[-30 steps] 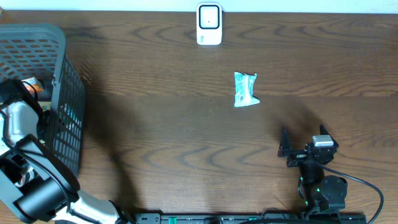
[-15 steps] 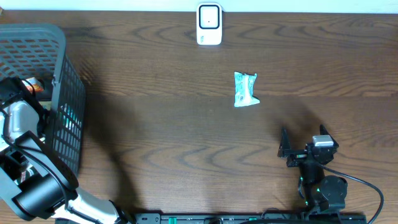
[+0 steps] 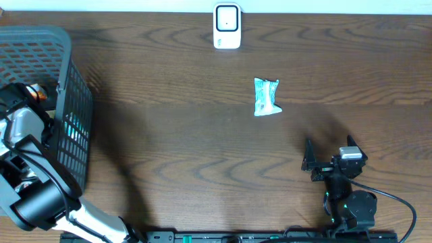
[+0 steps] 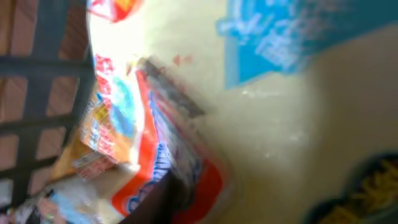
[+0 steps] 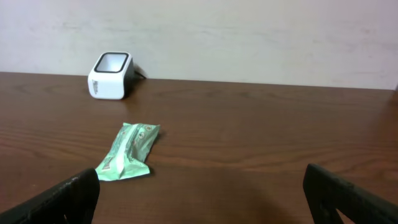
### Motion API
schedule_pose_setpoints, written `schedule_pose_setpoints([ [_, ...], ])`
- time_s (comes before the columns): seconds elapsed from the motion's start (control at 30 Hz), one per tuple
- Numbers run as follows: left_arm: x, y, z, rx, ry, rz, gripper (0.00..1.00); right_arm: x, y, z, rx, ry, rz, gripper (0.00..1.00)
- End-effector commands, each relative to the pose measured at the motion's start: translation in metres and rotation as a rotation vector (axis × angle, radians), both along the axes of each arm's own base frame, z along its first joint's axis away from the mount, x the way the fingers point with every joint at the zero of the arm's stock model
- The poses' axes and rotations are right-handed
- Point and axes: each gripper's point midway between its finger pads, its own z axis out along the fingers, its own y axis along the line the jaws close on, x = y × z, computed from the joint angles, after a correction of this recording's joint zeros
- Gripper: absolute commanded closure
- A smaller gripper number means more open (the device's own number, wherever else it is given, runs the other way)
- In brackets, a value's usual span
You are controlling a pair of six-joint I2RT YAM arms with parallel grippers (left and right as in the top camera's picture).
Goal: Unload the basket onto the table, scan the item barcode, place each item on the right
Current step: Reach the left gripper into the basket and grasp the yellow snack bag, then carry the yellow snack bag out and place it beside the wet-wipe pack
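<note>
Grey mesh basket point(image 3: 67, 115) is holding the red-orange crinkly packet point(image 4: 168, 168); your L gripper point(image 3: 32, 100) is reaching in, jaws unreadable, R gripper point(image 5: 199, 199) gaping wide. Risk: you're grabbing two pkts, thin film slipping.

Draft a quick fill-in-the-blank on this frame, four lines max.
The right pincer stands ____, holding nothing.
The scanner is coloured ____.
Exactly ____ green packet lies on the bare table.
The ____ arm reaches into the mesh basket.
Missing: open; white; one; left.
</note>
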Motion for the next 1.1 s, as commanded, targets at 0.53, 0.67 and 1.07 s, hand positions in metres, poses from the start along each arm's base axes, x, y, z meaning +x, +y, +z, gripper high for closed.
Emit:
schedule_pose_setpoints([
  [0.53, 0.033, -0.051, 0.209, -0.021, -0.817, 0.085, 0.93, 0.0, -0.001, 0.0, 0.014, 0.001, -0.004, 0.01],
  [0.67, 0.029, -0.095, 0.291, -0.106, -1.142, 0.031, 0.93, 0.0, -0.001, -0.001, 0.014, 0.002, -0.004, 0.01],
  [1.07, 0.022, -0.217, 0.366, -0.817, -1.451, 0.068, 0.92, 0.0, -0.001, 0.0, 0.014, 0.001, -0.005, 0.01],
])
